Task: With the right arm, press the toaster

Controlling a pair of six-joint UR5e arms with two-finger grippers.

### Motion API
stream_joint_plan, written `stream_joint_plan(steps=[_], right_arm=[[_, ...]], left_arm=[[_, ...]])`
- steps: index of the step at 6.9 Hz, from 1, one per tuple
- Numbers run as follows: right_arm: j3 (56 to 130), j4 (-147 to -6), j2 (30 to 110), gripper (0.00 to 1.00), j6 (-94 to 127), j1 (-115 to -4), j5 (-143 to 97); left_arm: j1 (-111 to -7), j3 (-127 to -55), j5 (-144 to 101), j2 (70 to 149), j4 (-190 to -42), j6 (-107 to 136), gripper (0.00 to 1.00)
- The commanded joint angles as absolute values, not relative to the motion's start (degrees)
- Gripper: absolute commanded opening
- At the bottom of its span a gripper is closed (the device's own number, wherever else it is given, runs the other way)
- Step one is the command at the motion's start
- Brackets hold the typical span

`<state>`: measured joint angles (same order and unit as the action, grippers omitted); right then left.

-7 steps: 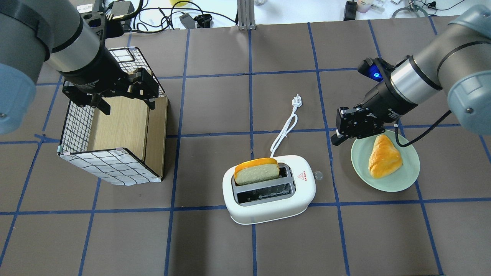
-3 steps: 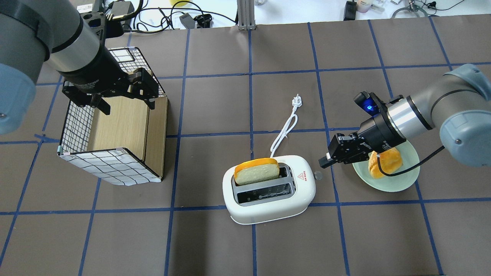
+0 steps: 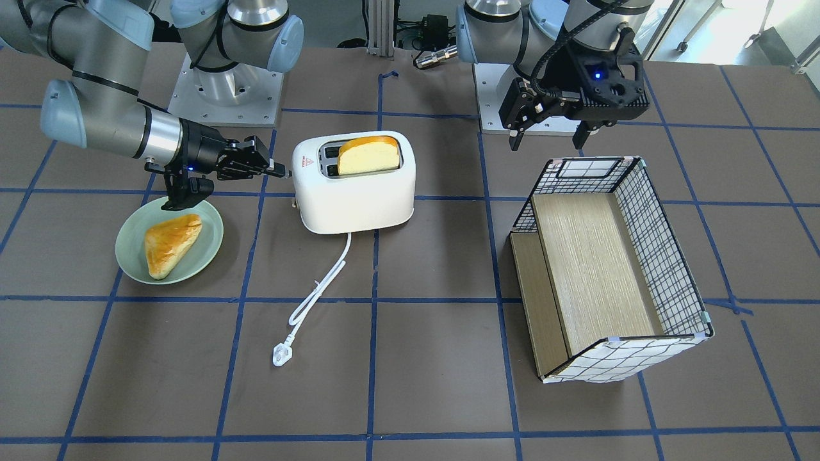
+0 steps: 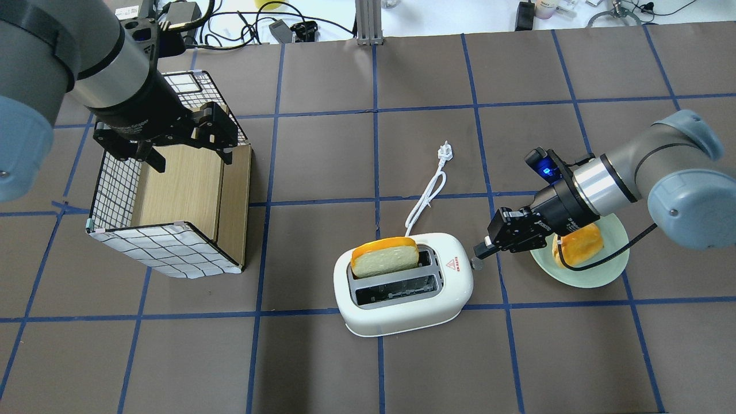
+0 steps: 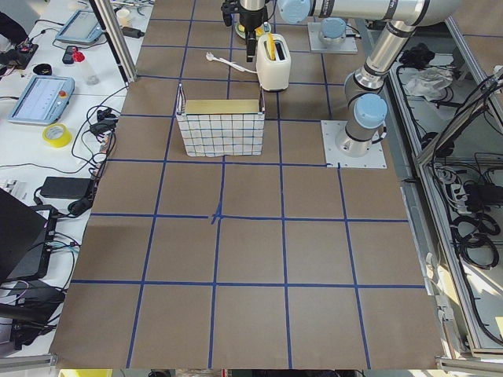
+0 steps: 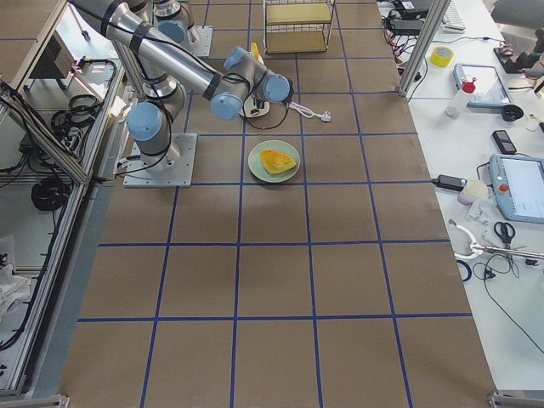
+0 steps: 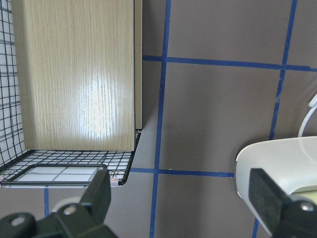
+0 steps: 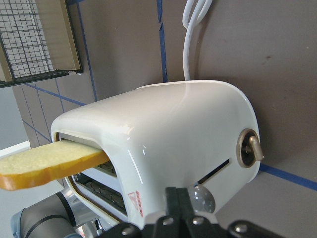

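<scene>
The white toaster (image 4: 402, 293) stands at the table's middle with a bread slice (image 4: 384, 256) upright in its far slot. Its clear lever knob (image 4: 476, 263) sticks out of the right end. My right gripper (image 4: 478, 252) is shut and empty, its tip just above the knob; I cannot tell whether they touch. The right wrist view shows the shut fingertips (image 8: 174, 194) beside the knob (image 8: 203, 198) and the toaster's end (image 8: 198, 144). In the front-facing view the right gripper (image 3: 277, 171) points at the toaster (image 3: 352, 186). My left gripper (image 4: 190, 155) is open and empty over the basket.
A green plate (image 4: 586, 279) with a golden pastry (image 4: 578, 241) lies under my right wrist. The toaster's white cord (image 4: 428, 195) runs away to its plug. A wire basket with wooden shelves (image 4: 172, 195) stands on the left, also in the left wrist view (image 7: 74, 74).
My right arm has come down and to the left, from above the plate's edge to the toaster's lever end. The left arm, toaster and bread have not moved.
</scene>
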<state>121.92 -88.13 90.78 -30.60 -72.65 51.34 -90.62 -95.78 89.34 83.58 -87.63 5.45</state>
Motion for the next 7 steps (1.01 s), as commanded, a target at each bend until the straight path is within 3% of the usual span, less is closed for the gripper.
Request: stream_joint_plan(steps=[1,7], right_arm=[[122.43,-88.50,90.09,0.00,-31.11,-72.69,51.42],[125.85,-96.04,87.90,0.00,-31.38,-72.69,52.29]], left_arm=[[-90.62,-95.80,89.38,83.58,-87.63,5.45,1.00],[-90.62,-95.71,89.38,83.58,-87.63,5.45,1.00]])
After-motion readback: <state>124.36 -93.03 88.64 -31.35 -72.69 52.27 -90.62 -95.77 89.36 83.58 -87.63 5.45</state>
